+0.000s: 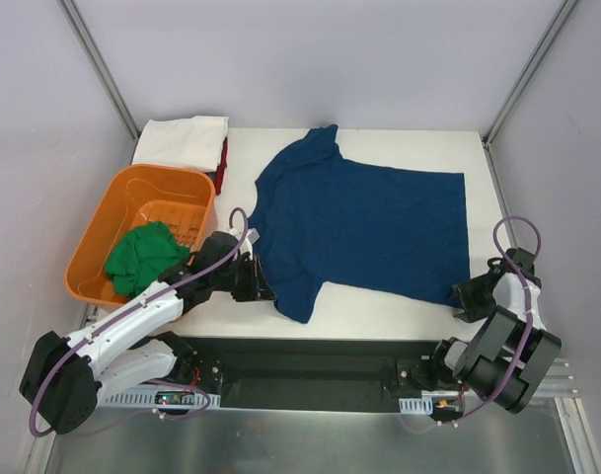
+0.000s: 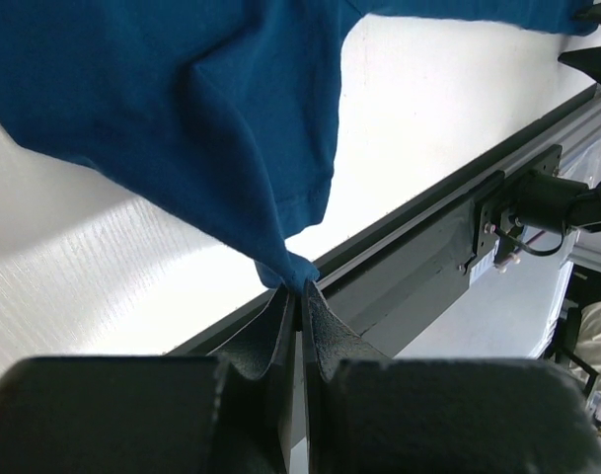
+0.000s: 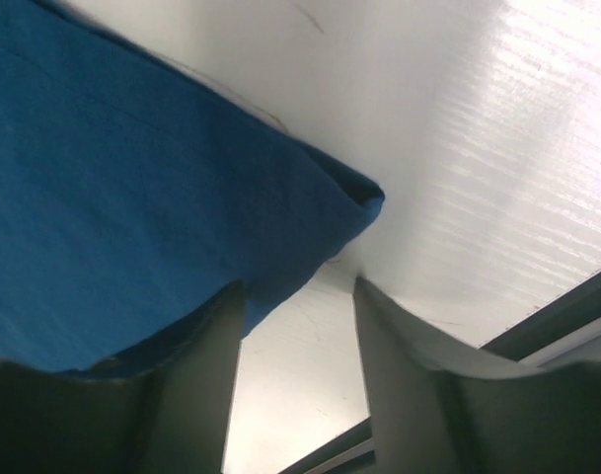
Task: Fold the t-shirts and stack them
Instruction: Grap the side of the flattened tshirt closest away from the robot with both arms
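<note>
One navy t-shirt (image 1: 369,222): left pincer (image 2: 297,288) clamped on its sleeve, right pincer (image 3: 298,288) apart at its hem corner.

Wears white shells over black joint housings on the left arm (image 1: 122,331), and bulkier black housings with one white link on the right arm (image 1: 507,341). Trails a looping purple cable (image 1: 522,218) along each. Ends in matte dark grey fingers (image 3: 409,385), tapered to wedges, on the left end effector (image 2: 298,291) and the right end effector (image 3: 300,296).
</note>
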Robot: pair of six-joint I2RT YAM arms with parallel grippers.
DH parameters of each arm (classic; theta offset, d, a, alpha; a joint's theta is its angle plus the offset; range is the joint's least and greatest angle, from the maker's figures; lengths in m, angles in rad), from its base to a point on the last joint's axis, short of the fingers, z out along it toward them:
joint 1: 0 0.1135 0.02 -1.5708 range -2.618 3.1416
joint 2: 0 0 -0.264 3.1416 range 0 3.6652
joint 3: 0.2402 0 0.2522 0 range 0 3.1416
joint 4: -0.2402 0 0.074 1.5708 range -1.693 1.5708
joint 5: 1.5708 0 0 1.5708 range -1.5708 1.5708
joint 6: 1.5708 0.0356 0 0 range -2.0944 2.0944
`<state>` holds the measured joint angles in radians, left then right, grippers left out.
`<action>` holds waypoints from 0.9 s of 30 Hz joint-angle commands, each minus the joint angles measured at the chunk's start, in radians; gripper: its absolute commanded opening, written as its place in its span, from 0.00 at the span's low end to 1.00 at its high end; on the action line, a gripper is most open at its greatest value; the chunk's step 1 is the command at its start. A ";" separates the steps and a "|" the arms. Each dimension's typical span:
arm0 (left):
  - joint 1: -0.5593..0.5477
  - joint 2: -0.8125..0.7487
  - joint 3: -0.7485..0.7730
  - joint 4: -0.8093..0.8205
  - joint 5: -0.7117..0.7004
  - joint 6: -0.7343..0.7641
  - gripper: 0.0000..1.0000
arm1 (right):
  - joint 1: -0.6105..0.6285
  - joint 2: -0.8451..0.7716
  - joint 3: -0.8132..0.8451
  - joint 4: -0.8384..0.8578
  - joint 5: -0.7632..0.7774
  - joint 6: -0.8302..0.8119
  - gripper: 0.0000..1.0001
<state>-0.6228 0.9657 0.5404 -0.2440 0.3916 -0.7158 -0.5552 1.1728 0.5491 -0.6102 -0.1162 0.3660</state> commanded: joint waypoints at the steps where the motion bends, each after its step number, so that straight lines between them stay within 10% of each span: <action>1: -0.008 0.016 0.061 0.023 -0.020 0.029 0.00 | 0.001 0.065 -0.031 0.158 -0.074 0.001 0.46; 11: -0.006 0.071 0.153 0.025 -0.066 0.058 0.00 | 0.011 0.034 0.052 0.104 -0.097 -0.088 0.01; 27: 0.083 0.303 0.420 0.026 -0.021 0.076 0.00 | 0.115 0.090 0.270 -0.025 -0.119 -0.125 0.01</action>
<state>-0.5747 1.2205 0.8730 -0.2424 0.3351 -0.6712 -0.4618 1.2396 0.7361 -0.5808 -0.2436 0.2504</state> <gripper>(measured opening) 0.009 0.013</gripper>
